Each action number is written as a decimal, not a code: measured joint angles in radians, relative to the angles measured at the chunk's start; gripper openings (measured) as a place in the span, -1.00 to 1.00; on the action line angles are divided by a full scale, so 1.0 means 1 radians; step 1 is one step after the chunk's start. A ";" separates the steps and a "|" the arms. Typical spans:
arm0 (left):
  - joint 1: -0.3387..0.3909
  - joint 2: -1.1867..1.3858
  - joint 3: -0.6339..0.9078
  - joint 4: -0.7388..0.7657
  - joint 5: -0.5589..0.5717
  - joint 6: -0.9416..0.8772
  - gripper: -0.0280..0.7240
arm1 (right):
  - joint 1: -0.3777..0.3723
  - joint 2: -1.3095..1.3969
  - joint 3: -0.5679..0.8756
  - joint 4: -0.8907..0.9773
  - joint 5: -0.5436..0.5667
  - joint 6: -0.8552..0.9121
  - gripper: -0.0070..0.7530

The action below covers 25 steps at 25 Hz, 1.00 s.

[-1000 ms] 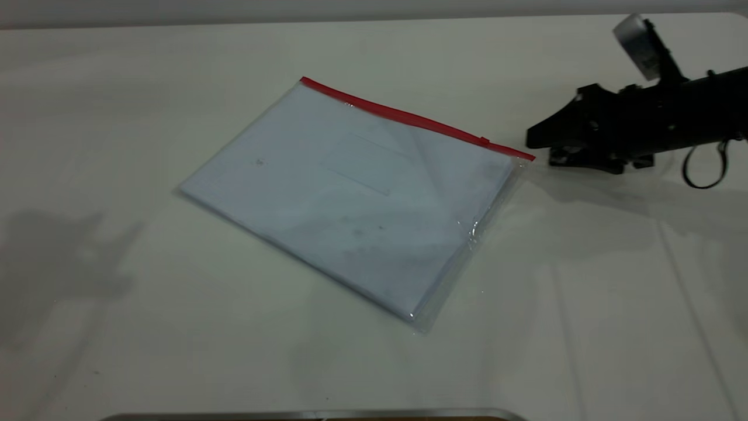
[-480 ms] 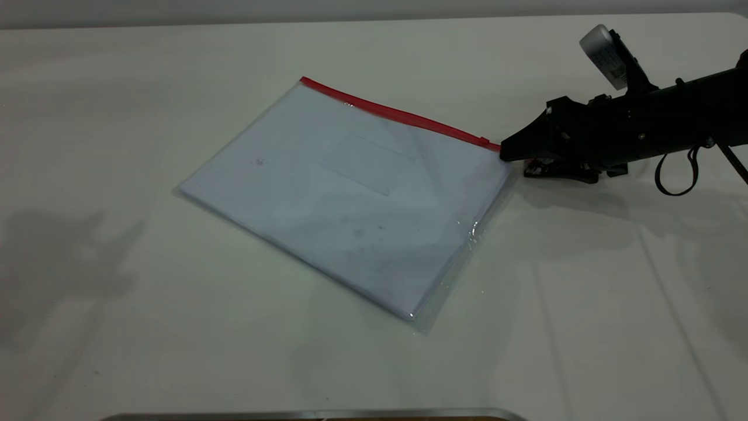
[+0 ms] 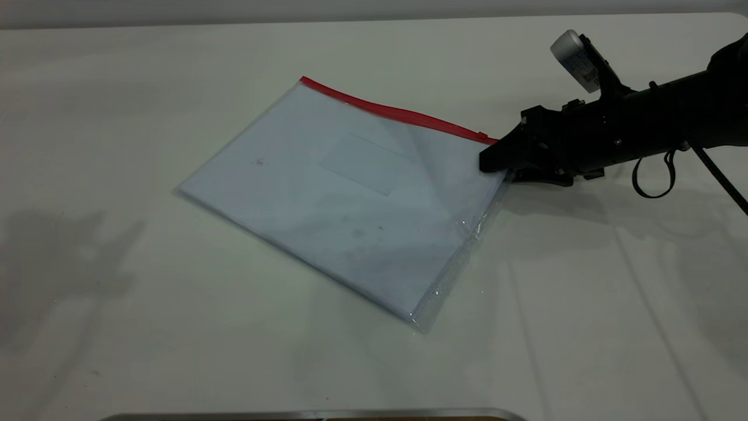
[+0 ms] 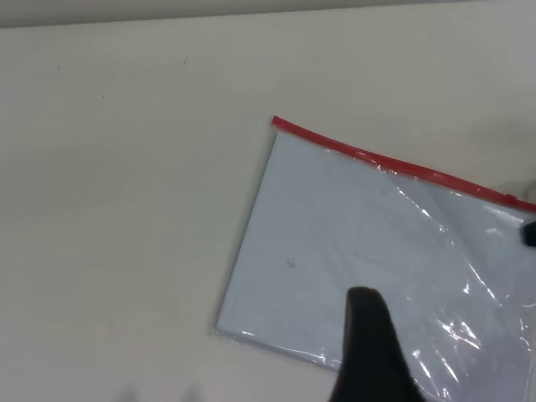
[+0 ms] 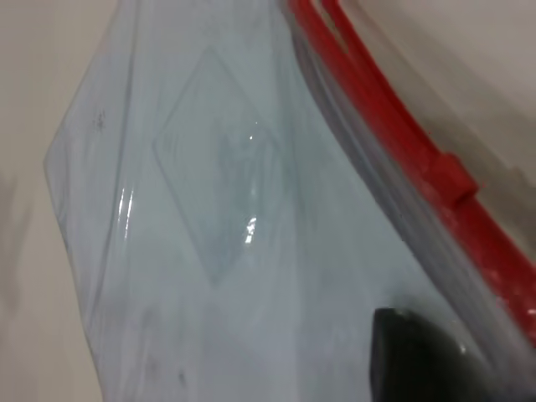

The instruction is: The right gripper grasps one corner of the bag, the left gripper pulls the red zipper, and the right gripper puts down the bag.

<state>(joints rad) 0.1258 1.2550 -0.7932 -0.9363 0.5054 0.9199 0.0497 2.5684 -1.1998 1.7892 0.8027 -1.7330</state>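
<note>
The bag (image 3: 345, 199) lies flat on the white table, a clear pouch with white sheets inside. The red zipper (image 3: 397, 114) runs along its far edge, and its small slider tab (image 3: 482, 137) sits near the right end. My right gripper (image 3: 497, 166) is open at the bag's far right corner, one jaw above the plastic and one below. In the right wrist view one finger (image 5: 410, 352) lies over the bag (image 5: 234, 209) beside the zipper (image 5: 394, 134). My left gripper (image 4: 368, 343) shows only as a black tip above the bag (image 4: 377, 243) in the left wrist view.
White table (image 3: 117, 327) all round the bag. A metal edge (image 3: 315, 414) runs along the near side. The right arm's cable loop (image 3: 651, 175) hangs beside the arm.
My right gripper has moved left and slightly down, from beside the bag to its far right corner. The bag has not moved.
</note>
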 joint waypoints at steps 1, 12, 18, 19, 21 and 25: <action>0.000 0.000 0.000 0.000 0.000 0.000 0.51 | 0.000 0.000 0.000 0.000 0.000 0.000 -0.20; 0.000 0.001 0.000 0.000 0.001 0.001 0.51 | 0.020 -0.063 -0.002 -0.401 0.130 0.118 -0.89; -0.009 0.101 -0.009 -0.127 -0.009 0.102 0.51 | 0.013 -0.174 -0.124 -0.536 -0.007 0.237 -0.89; -0.025 0.149 -0.027 -0.177 -0.010 0.147 0.51 | 0.021 -0.185 -0.147 -0.535 0.016 0.237 -0.89; -0.063 0.239 -0.073 -0.269 -0.001 0.281 0.51 | 0.050 -0.211 -0.183 -0.554 0.061 0.237 -0.89; -0.152 0.448 -0.214 -0.376 0.072 0.459 0.51 | 0.115 -0.257 -0.194 -0.653 0.100 0.245 -0.89</action>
<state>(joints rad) -0.0262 1.7028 -1.0076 -1.3119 0.5777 1.3784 0.1651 2.3117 -1.3938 1.1358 0.9025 -1.4877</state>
